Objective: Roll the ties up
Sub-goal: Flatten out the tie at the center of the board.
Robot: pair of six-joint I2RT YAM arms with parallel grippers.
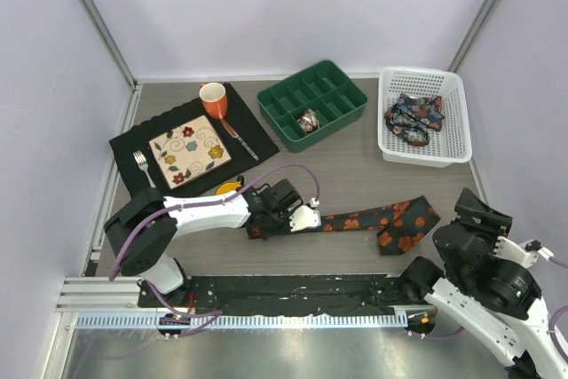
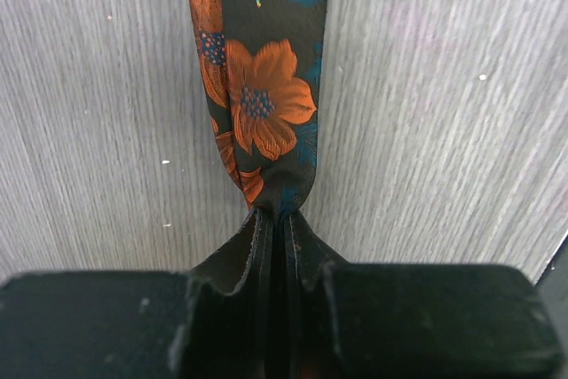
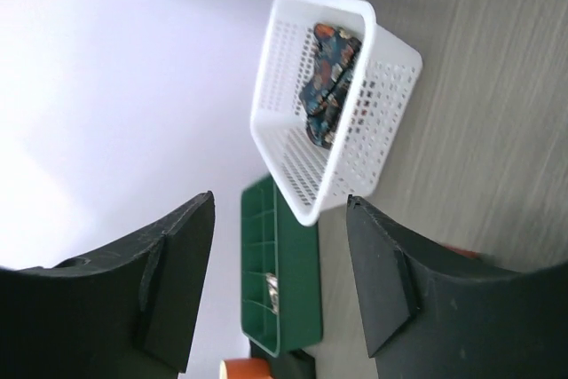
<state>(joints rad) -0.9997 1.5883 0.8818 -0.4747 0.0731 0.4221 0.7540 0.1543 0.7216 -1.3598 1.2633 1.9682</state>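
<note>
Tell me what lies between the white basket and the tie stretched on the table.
Only bare tabletop separates basket and tie, as the top view shows.

Our left arm (image 1: 204, 212) stretches low along the table's (image 1: 355, 175) near edge, and our left gripper (image 2: 277, 219) pinches the narrow end of the tie (image 2: 266, 104) tightly. Our right arm (image 1: 484, 272) sits folded at the near right corner, wrist seemingly tilted upward, right gripper (image 3: 280, 206) with fingers well apart.

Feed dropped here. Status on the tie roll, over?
Left gripper shut on tie, narrow end. Tie flat, unrolled. Right gripper open, empty. Nothing blocking tie.
</note>
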